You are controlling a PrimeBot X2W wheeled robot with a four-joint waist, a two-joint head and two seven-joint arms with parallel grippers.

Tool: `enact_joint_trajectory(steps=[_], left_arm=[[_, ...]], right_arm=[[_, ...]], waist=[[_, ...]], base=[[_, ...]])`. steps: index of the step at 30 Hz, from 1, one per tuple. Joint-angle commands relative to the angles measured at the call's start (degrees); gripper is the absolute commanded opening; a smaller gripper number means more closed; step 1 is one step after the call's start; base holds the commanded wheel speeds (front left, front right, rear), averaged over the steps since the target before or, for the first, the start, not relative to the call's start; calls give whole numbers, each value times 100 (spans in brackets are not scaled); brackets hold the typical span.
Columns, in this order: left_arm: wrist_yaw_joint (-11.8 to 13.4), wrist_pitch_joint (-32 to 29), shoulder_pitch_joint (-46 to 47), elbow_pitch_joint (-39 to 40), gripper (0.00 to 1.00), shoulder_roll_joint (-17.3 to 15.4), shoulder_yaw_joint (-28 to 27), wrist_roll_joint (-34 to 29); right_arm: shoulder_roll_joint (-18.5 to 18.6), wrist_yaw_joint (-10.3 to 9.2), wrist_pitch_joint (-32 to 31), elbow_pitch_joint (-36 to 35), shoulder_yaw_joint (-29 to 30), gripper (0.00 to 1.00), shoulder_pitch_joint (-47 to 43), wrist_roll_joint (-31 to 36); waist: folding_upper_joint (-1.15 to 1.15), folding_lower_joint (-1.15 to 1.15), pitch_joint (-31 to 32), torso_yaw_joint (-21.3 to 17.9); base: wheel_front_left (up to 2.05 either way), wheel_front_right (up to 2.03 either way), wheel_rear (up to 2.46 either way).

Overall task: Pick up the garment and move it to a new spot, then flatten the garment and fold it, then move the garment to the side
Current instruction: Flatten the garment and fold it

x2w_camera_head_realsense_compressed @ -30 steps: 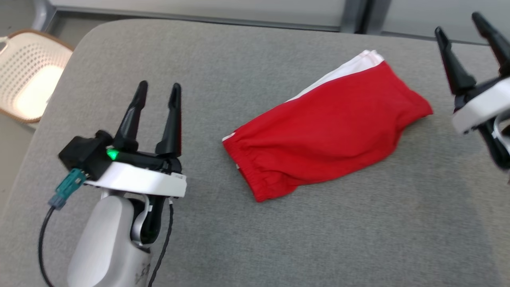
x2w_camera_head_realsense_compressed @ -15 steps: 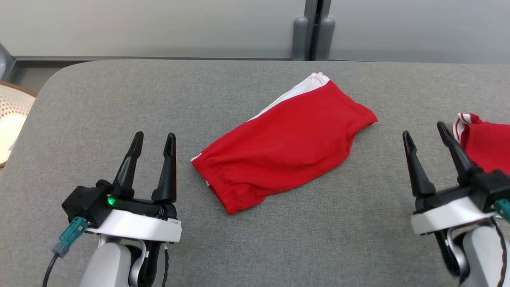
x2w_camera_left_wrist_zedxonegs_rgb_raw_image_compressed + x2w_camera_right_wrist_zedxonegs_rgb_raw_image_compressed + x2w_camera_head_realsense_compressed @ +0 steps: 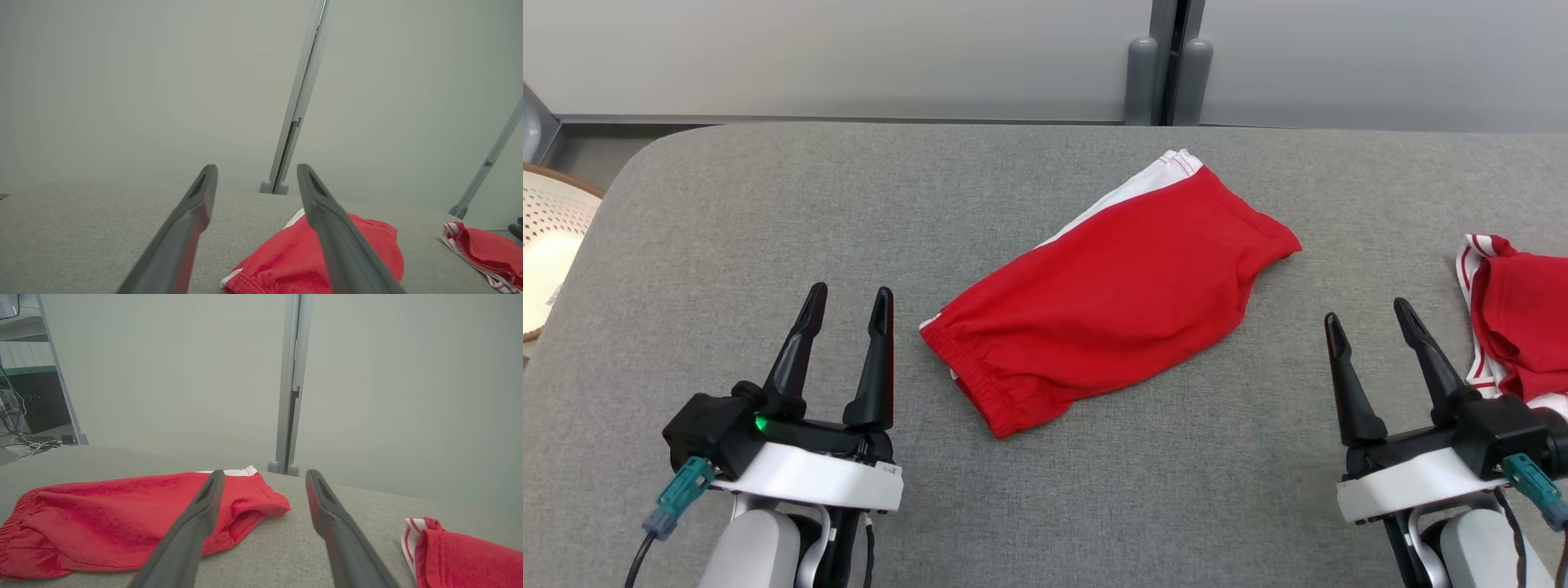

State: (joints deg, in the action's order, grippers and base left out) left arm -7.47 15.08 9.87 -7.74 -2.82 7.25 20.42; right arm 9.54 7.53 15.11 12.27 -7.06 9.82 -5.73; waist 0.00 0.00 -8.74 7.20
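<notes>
Parked at lower left and lower right with jaws spread and empty, flanking the doubled-over shorts (image 3: 1107, 298) on the counter (image 3: 768, 204), seemingly to reach both ends.

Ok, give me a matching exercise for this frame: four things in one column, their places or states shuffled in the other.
1 folded red shorts
2 striped red garment
3 left gripper
4 white basket

A beyond the left end of the table
B open, holding nothing
C middle of the table
D bunched at the table's right edge

Pairs: 1-C, 2-D, 3-B, 4-A
</notes>
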Motion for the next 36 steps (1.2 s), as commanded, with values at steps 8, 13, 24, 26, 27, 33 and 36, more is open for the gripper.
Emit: enact_joint_trajectory(steps=[8, 13, 24, 26, 27, 33, 36], left_arm=[[-2, 8, 154, 51, 100, -21, 228, 72], [-2, 8, 316, 30, 100, -19, 401, 151], [50, 8, 549, 60, 100, -20, 678, 377], [61, 8, 572, 60, 100, -19, 702, 401], [65, 8, 580, 56, 100, -19, 715, 418], [93, 8, 608, 77, 100, -19, 797, 492], [110, 8, 624, 97, 100, -19, 849, 528]], right_arm=[[-284, -9, -846, 533, 268, 100, 562, -703], [-452, -6, -1586, 797, 569, 100, 1054, -1272], [-615, -6, -2853, 1596, 1614, 100, 1906, -1594], [-629, -6, -3022, 1773, 1864, 100, 2070, -1489], [-639, -6, -3088, 1861, 1997, 100, 2140, -1471], [-674, -5, -3447, 2290, 2394, 100, 2559, -1427], [-680, -5, -3592, 2501, 2501, 100, 2744, -1309]], waist=[[0, 0, -343, 275], [0, 0, -639, 492], [0, 0, -1012, 1016], [0, 0, -1036, 1099], [0, 0, -1044, 1140], [0, 0, -1113, 1317], [0, 0, -1176, 1391]], base=[[0, 0, 0], [0, 0, 0], [0, 0, 0], [0, 0, 0], [0, 0, 0], [0, 0, 0], [0, 0, 0]])
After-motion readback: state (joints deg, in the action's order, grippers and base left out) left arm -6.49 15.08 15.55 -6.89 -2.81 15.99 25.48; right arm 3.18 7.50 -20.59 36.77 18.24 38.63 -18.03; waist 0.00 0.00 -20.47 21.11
